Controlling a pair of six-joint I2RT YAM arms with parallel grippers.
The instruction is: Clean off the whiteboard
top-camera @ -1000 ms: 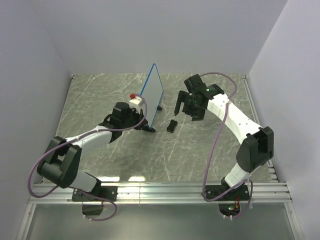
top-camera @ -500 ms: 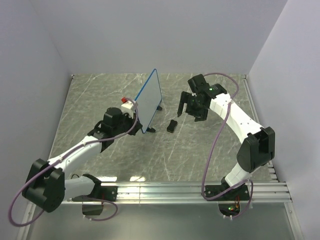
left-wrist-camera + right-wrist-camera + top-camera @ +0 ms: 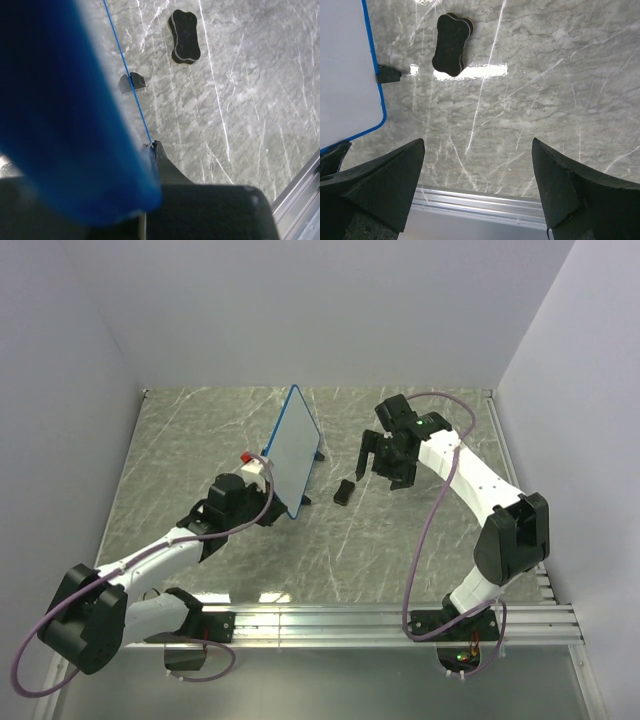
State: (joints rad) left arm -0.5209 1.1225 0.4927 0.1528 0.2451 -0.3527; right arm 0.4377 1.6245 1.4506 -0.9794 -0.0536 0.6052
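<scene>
Whiteboard [image 3: 293, 450] tilted, near edge seemingly pinched by left fingers [image 3: 167, 167]; right fingers [image 3: 385, 180] spread wide, empty, near eraser [image 3: 344, 491].

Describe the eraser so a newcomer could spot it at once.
On the grey marble table, find the blue-framed whiteboard near the middle. On the marble just beside its white face lies the eraser: flat, black and bone-shaped, unlike the board's small square black foot.

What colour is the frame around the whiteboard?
Blue, a thin line edging the whiteboard; clearest in the right wrist view.
</scene>
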